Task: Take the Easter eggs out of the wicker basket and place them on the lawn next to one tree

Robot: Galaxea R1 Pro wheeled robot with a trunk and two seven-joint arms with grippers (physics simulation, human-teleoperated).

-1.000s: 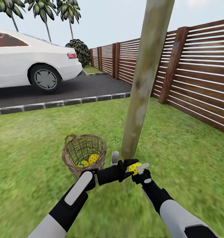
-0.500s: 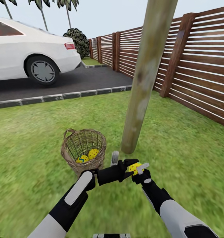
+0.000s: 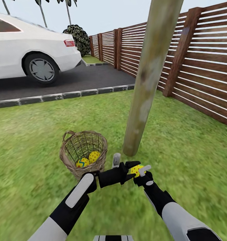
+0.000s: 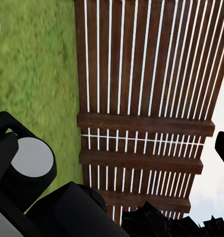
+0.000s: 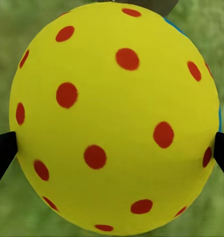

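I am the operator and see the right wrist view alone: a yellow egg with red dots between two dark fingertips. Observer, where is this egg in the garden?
Observer: The held egg is above the lawn, near the foot of the tree.
Operator: Are eggs left in the basket?
Observer: Yes, two eggs lie in the wicker basket.
Operator: What faces the left wrist camera?
Observer: The brown slatted fence.

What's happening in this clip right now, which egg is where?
The right gripper holds one Easter egg between its fingers, just above the lawn near the foot of the tree. Two more eggs lie in the wicker basket, which stands beside the trunk. The left gripper carries nothing that can be seen.
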